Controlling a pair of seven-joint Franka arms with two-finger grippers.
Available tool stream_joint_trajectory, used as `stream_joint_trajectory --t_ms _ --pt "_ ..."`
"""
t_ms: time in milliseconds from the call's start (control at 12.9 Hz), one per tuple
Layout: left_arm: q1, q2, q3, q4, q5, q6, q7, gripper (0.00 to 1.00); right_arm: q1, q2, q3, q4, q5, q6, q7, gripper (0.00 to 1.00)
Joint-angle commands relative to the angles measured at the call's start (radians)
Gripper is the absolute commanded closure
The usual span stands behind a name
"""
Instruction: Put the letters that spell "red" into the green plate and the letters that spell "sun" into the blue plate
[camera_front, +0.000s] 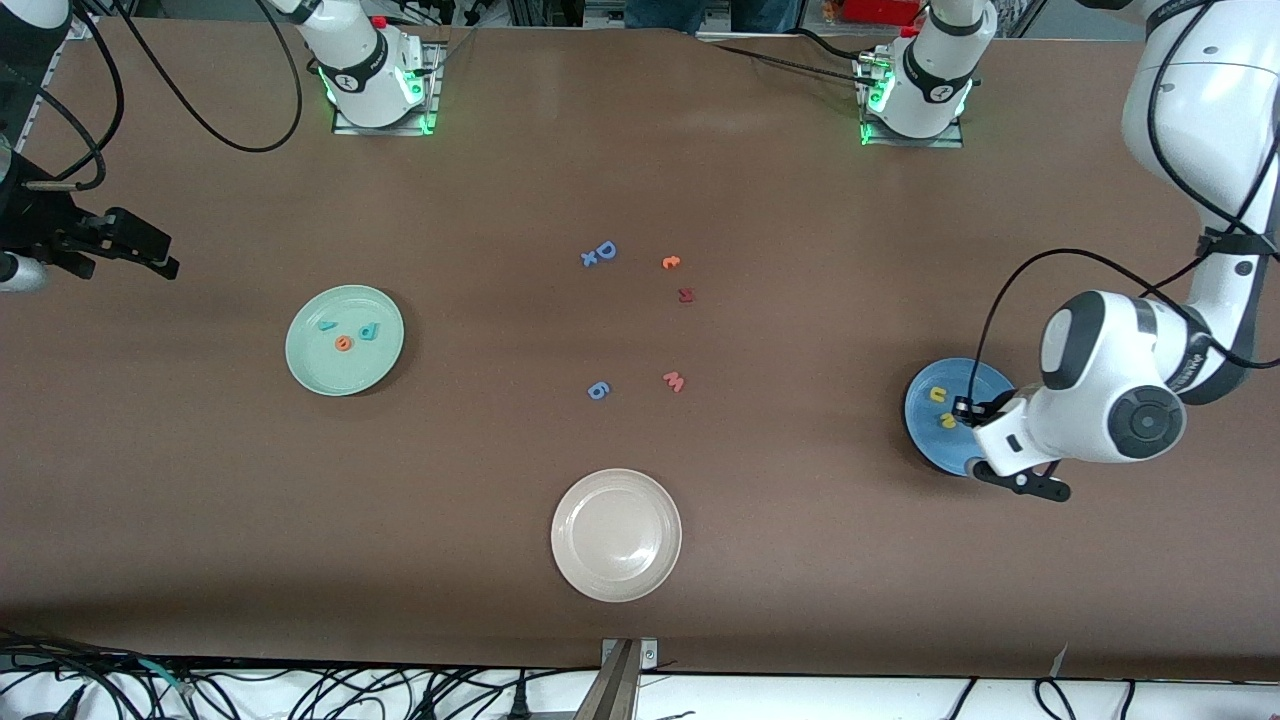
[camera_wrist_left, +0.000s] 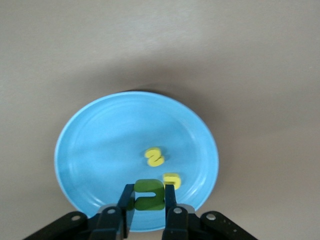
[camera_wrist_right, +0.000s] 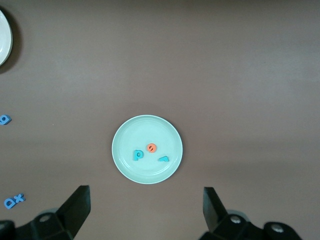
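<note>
On the brown table (camera_front: 200, 520) we see the green plate (camera_front: 306, 372) toward the right arm's end, already holding the teal r (camera_front: 327, 325), orange e (camera_front: 343, 343) and teal d (camera_front: 369, 331), so "red" looks finished. The blue plate (camera_front: 925, 440) near the left arm's edge carries the yellow u (camera_front: 937, 395) and yellow s (camera_front: 946, 420). The left gripper (camera_wrist_left: 146, 200) hangs low over this plate, fingers narrowly pinching the green n (camera_wrist_left: 148, 194) (release is what remains, we judge). The right gripper (camera_wrist_right: 145, 210) waits above the green plate, fingers spread wide, empty.
</note>
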Motion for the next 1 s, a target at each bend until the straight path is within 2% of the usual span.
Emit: stream_joint_trajectory --t_ms 0,155,464,618,773,850,927 --pt "0.010 -0.054 -0.006 -0.010 -0.013 -0.017 0.025 0.00 -0.003 -0.005 0.008 -0.003 -0.012 0.004 0.009 0.00" --pt "0.036 -0.097 -0.006 -0.011 -0.013 -0.023 0.023 0.00 -0.003 -0.005 0.008 -0.003 -0.012 0.006 0.009 0.00" --pt "0.046 -0.215 0.011 -0.010 -0.005 -0.178 0.019 0.00 -0.003 -0.005 0.009 -0.003 -0.012 0.006 0.009 0.00" --pt "0.047 -0.256 0.011 -0.010 0.070 -0.249 0.016 0.00 -0.003 -0.005 0.009 -0.003 -0.012 0.004 0.007 0.00" --pt "0.050 -0.299 0.017 -0.010 0.087 -0.272 0.003 0.00 -0.002 -0.005 0.009 -0.003 -0.012 0.004 0.007 0.00" --pt "0.035 -0.331 0.057 -0.010 0.078 -0.274 -0.032 0.00 -0.002 -0.005 0.009 -0.003 -0.012 0.004 0.009 0.00" --pt "-0.026 -0.374 0.136 -0.022 0.073 -0.275 -0.068 0.00 -0.002 -0.005 0.009 -0.003 -0.012 0.004 0.007 0.00"
